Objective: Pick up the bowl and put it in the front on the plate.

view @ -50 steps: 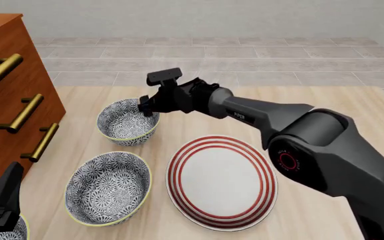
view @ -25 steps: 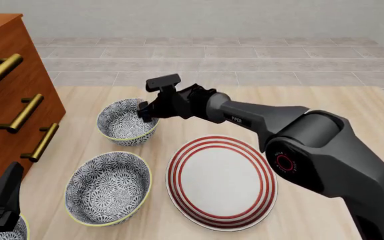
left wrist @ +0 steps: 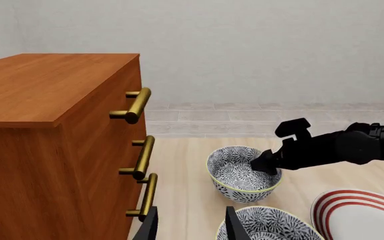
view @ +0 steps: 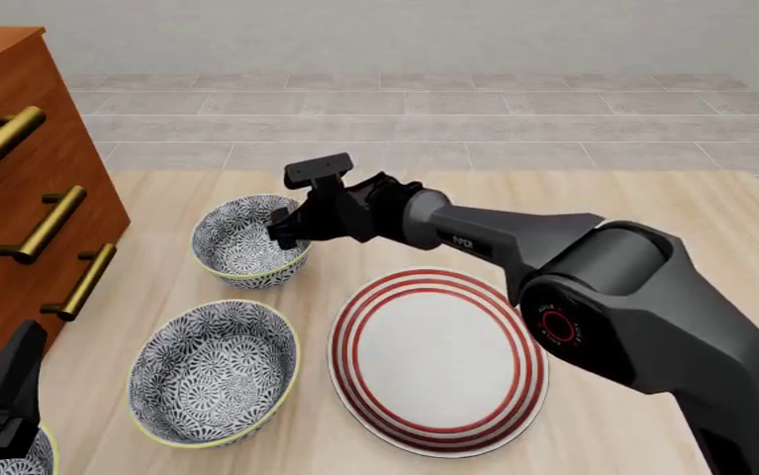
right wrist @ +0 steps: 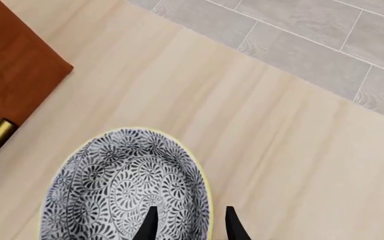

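Note:
The bowl (view: 249, 242) stands at the back left of the table, deep, with a blue-and-white floral pattern and a yellowish rim; it also shows as the bowl (left wrist: 240, 172) and the bowl (right wrist: 121, 190) in the wrist views. My right gripper (view: 284, 232) is open and low over the bowl's right rim, one finger inside and one outside, as the right gripper (right wrist: 190, 226) shows from behind. The plate (view: 352, 341), white with red rings, lies in front and to the right. My left gripper (left wrist: 192, 227) stays open at the near left corner, holding nothing.
A wider bowl (view: 214, 371) with the same pattern sits left of the plate, in front of the deep one. A wooden dresser (view: 16, 188) with brass handles fills the left side. A patterned rim (view: 16, 463) peeks in at the bottom left corner.
My right gripper has come down and slightly toward me, from above the bowl's right rim to straddling it. The bowl, the plate and the left arm have not moved.

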Available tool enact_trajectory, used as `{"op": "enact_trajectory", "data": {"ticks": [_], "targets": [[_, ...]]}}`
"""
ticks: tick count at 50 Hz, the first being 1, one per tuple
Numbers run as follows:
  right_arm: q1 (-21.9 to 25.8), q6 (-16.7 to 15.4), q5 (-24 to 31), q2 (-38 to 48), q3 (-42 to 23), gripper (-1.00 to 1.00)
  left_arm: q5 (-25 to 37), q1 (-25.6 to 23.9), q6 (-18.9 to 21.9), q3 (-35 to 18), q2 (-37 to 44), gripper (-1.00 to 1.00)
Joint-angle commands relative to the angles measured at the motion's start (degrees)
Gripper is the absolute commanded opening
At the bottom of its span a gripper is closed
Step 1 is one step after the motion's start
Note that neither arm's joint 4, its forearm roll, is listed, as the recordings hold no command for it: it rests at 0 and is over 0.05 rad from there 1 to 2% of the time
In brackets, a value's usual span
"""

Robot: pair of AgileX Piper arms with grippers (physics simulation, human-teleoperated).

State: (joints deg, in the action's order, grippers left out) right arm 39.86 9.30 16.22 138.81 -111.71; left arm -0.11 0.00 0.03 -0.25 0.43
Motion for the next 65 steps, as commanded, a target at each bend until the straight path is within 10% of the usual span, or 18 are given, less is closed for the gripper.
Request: {"op": "enact_trajectory", "data": {"ticks": [1,10,11,65], "targets": [[0.2,0.01,0.23,0.3,-0.26,1.0,0.0,0.0,0.0,0.0,0.0,1.0],[0.26,0.18,-0.32,-0.12,0.52,1.0,0.0,0.0,0.0,0.0,0.0,1.0],[0.2,0.11,-0.2,-0.12,0.32,-1.0,0.0,0.0,0.0,0.0,0.0,1.0],[-2.93,3.13,2.28,-2.22,-6.88,-1.0,0.0,0.0,0.0,0.0,0.0,1.0]]}}
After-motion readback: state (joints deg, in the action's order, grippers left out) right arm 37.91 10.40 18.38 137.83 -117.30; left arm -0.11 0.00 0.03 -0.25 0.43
